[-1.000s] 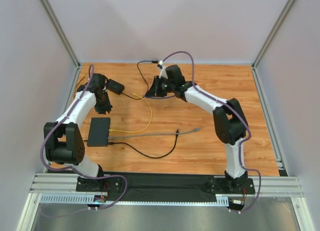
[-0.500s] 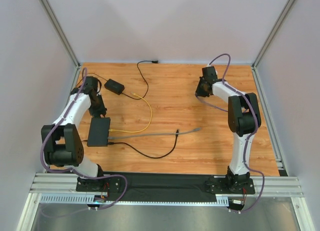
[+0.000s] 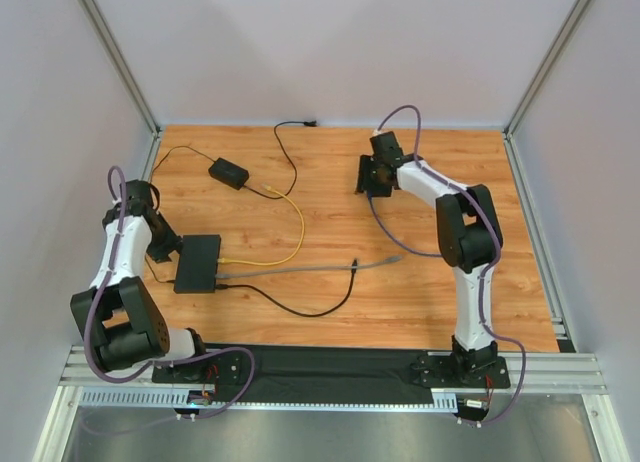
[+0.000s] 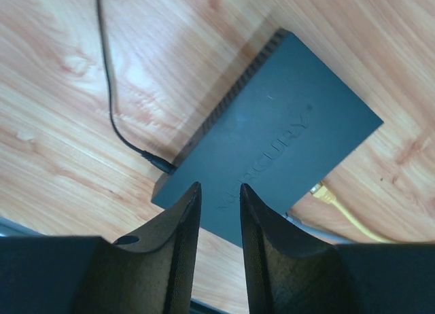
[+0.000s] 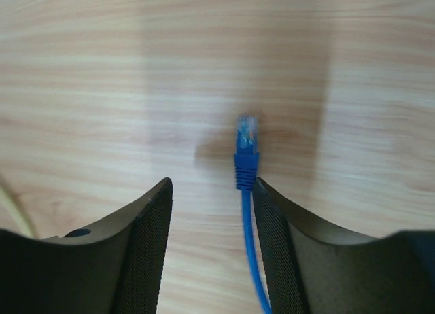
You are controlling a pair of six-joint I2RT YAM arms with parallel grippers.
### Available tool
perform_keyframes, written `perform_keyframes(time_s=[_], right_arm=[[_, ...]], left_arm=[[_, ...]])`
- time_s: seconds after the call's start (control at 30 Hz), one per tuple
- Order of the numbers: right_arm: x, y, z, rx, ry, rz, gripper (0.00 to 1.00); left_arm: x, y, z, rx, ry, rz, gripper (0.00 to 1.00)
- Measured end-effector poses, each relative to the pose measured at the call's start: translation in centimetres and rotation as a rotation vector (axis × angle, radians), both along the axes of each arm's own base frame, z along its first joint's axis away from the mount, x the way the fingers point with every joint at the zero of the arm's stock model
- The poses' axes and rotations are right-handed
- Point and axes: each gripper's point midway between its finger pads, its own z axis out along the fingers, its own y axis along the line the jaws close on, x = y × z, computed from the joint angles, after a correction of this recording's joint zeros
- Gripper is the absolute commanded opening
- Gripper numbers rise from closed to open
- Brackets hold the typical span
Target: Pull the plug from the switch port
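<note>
**Cables sitting in the switch, both grippers holding nothing**

The wooden table (image 3: 400, 292) is carrying everything, walled in by pale panels. The left arm (image 3: 112, 247) is reaching along the left edge, while the right arm (image 3: 462, 232) is stretching toward the far middle.

The switch (image 3: 198, 263), a flat black box, is lying flat near the left side of the table, roughly midway between near and far. The left gripper (image 3: 162, 246) is sitting just to its left. In the left wrist view its fingertips are pointing at the edge of the switch (image 4: 285, 130), and the left gripper (image 4: 219, 188) is showing only a narrow gap with nothing in it. It is not touching the box.

A black power brick (image 3: 229, 172) is lying farther back, apart from the switch.

From the switch's right edge, a yellow cable (image 3: 295, 237), a grey cable (image 3: 310, 269) and a black cable (image 3: 300, 310) are running out to the right across the wood.

The right gripper (image 5: 211, 185) is hanging released, jaws wide apart, over bare wood. A blue cable (image 5: 246, 225) is running just beside its one finger, and its clear plug (image 5: 246, 132) is lying free, ahead of the fingertips.
</note>
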Motion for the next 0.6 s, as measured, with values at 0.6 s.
perform_keyframes(time_s=[0.6], right_arm=[[-15.5,34.4,4.1,0.642,0.104,0.898,0.59]], left_arm=[[3.6,1.1,-1.8,-0.142,-0.037,-0.047,0.51]])
